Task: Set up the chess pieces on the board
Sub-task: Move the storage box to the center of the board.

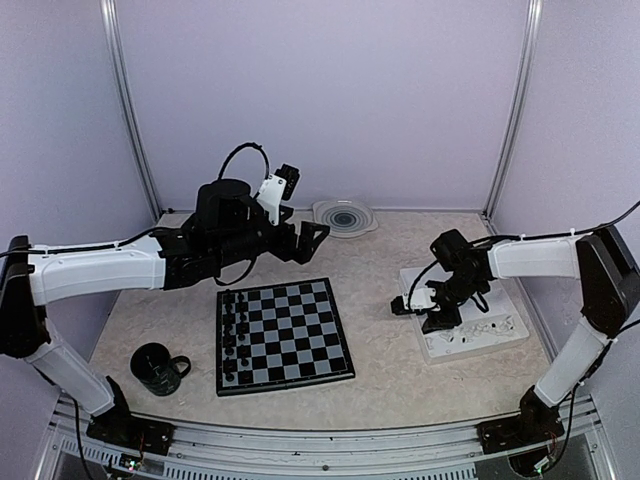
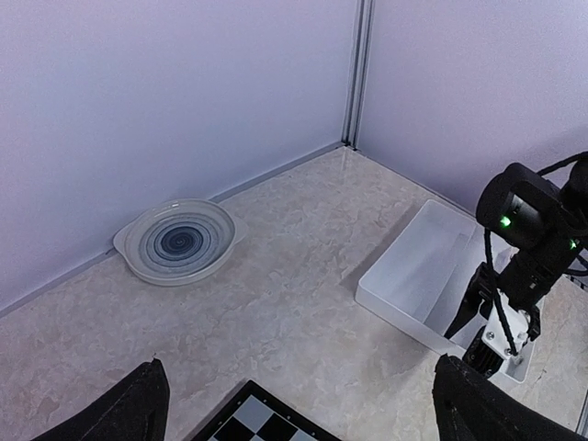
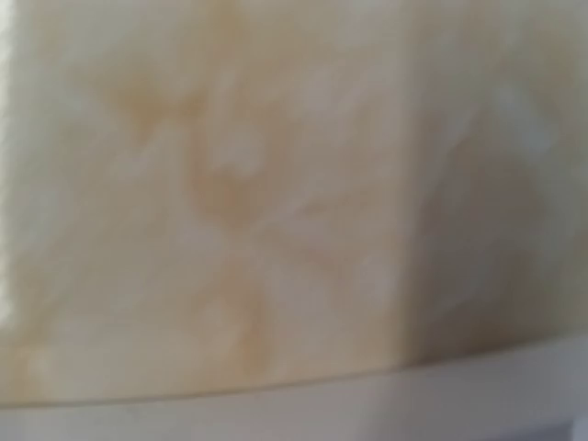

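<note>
My left gripper [image 1: 312, 238] hangs over the table behind the board [image 1: 300, 335], fingers [image 2: 138, 404] spread wide with nothing between them. The black chess pieces [image 1: 234, 330] stand in two rows along the board's left edge (too tiny to tell which is which). My right gripper [image 1: 438, 322] is nose-down in the white tray [image 1: 503, 338] on the right, and honestly I can't tell if it's open or closed, since its own camera gives only a blurry marbled surface and a white rim.
</note>
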